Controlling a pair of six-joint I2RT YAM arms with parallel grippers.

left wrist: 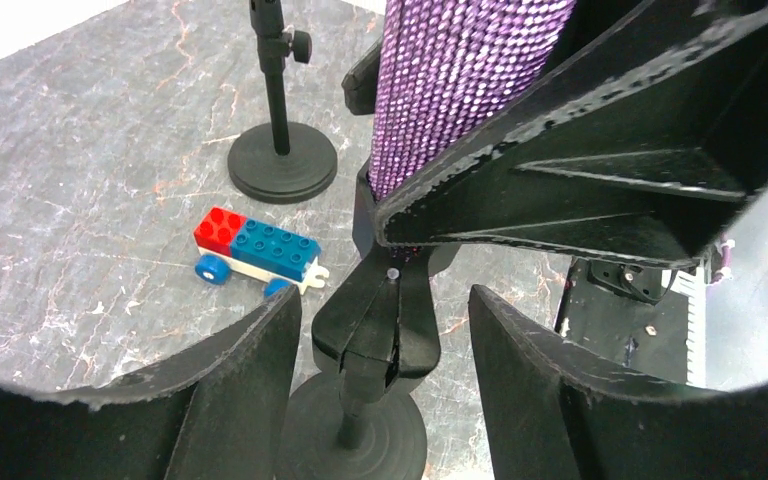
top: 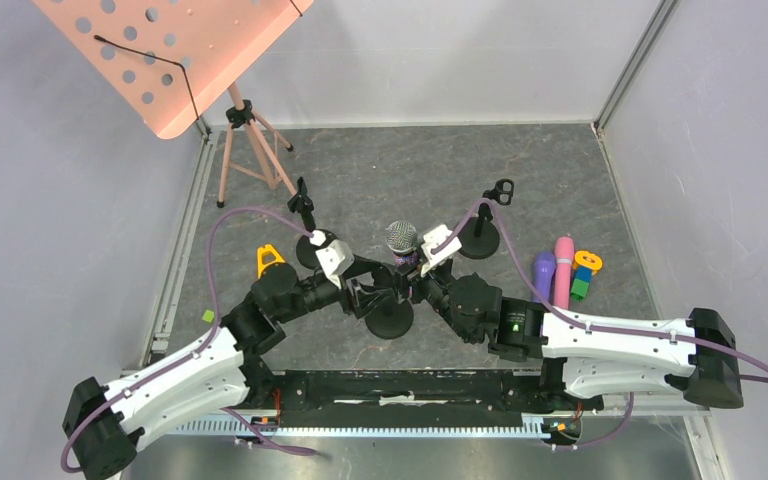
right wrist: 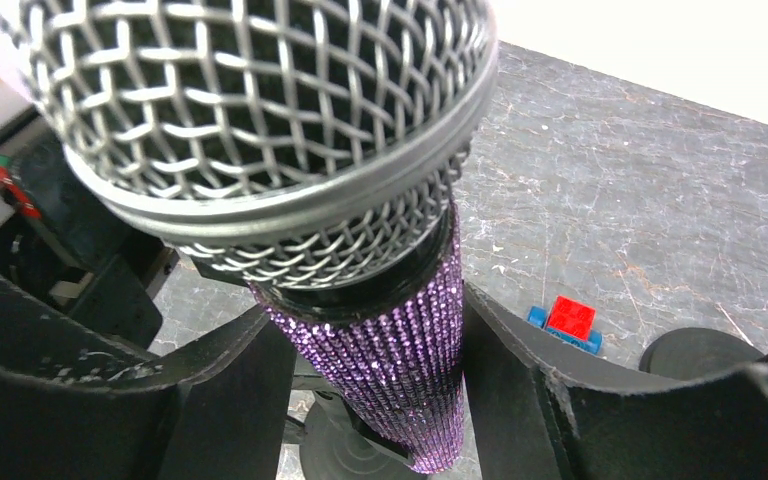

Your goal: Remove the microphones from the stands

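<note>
Find the microphone (top: 401, 238) upright in the clip (left wrist: 375, 320) of the middle stand (top: 390, 322), near the centre of the desk (top: 560, 180). Note the right claw (right wrist: 378, 300) straddling the purple glitter body (right wrist: 390, 380) just under the mesh head (right wrist: 260, 130), with fingers (right wrist: 210, 400) at both sides: not yet closed on the microphone, by the look of it. Note the left claw (left wrist: 385, 295) lower down, set half-wide about the clip, with a thin sliver of gap on each side and no contact visible there.

Expect a rigid, fairly hefty thing, probably top-heavy toward the head. Count on the glitter for good friction. Keep off the mesh: thin wire, likely to dent under a squeeze. Take hold at the right claw's present spot, on the upper body, clear of the clip. Reckon with the taper: probably wedged in the clip by friction alone, so likely to come free upward along its own axis. Beware a light stand rising with it; worth pinching the clip with the left claw as a brace before pulling.
</note>
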